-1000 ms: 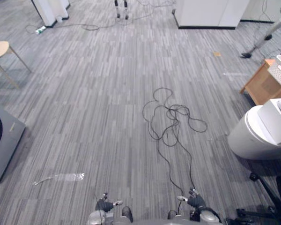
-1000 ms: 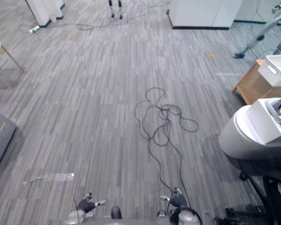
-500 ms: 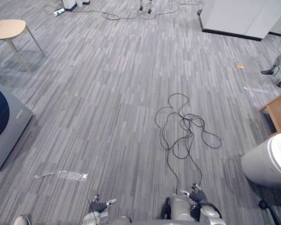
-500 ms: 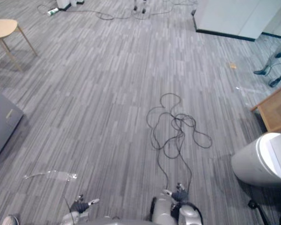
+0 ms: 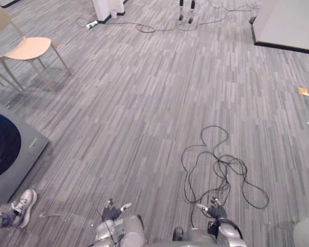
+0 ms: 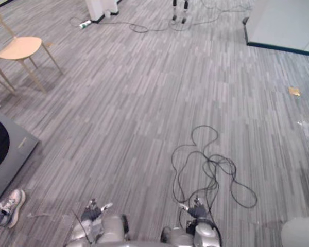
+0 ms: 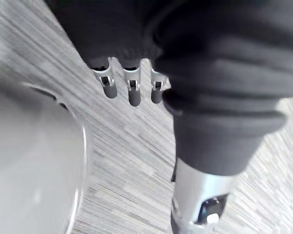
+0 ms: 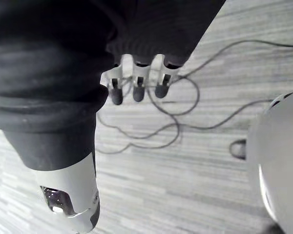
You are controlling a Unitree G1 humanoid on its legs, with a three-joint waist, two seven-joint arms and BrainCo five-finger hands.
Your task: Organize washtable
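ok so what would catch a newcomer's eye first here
The wide grey striped carpet dominates, with a light wooden chair at the far left and a grey machine with a round dark door at the left edge. A person's sneaker pokes in at the near left. The left robot hand and right robot hand hang open at the near edge, holding nothing.

View swung leftward, chair [image 5: 33, 47] nearer centre, person's shoe [image 5: 23, 205] newly at lower left
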